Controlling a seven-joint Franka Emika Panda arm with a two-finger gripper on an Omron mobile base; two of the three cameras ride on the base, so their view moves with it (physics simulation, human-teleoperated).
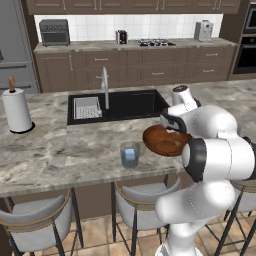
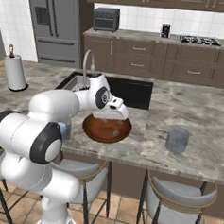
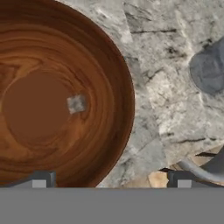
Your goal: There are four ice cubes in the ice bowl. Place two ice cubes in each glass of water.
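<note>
The grey veined marble island counter (image 2: 190, 107) carries everything, with a black sink (image 1: 131, 104) sunk into it. Over its front edge the white arm bends down, its gripper (image 3: 110, 178) hanging above the wide, shallow reddish-brown wooden bowl (image 2: 106, 128), jaws spread fully apart and holding nothing. At the far left stands a tall white paper-towel roll (image 1: 17, 110). One short clear grey-blue glass tumbler (image 1: 130, 154) sits just left of the bowl with pale blue ice showing inside it; the other tumbler (image 2: 177, 139) stands well apart on the bowl's right. A single small pale translucent ice cube (image 3: 76, 104) lies in the bowl, near the middle.
</note>
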